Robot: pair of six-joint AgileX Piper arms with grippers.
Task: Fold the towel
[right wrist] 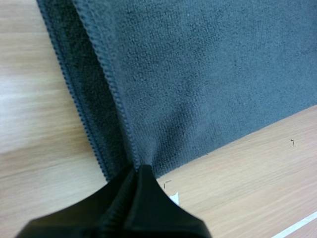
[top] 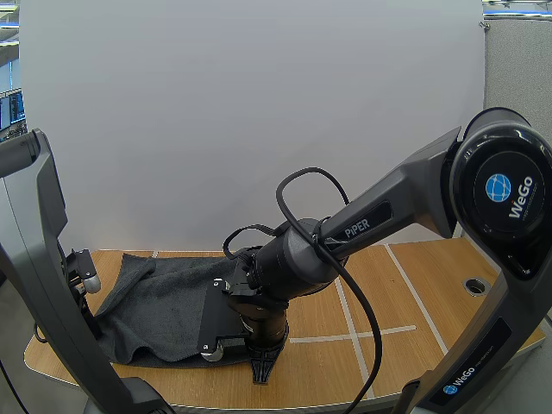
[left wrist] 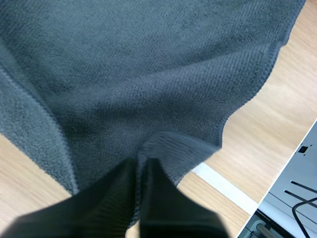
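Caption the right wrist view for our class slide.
Right gripper pinching the grey towel by its hemmed edge on the wooden table.

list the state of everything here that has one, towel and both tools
towel, lying rumpled on the table, two hemmed edges doubled side by side near the right tool, pinched in one place
left tool, slightly open and opening around a bunched fold at the towel's edge
right tool, shut on the towel's hemmed edge, low at the table
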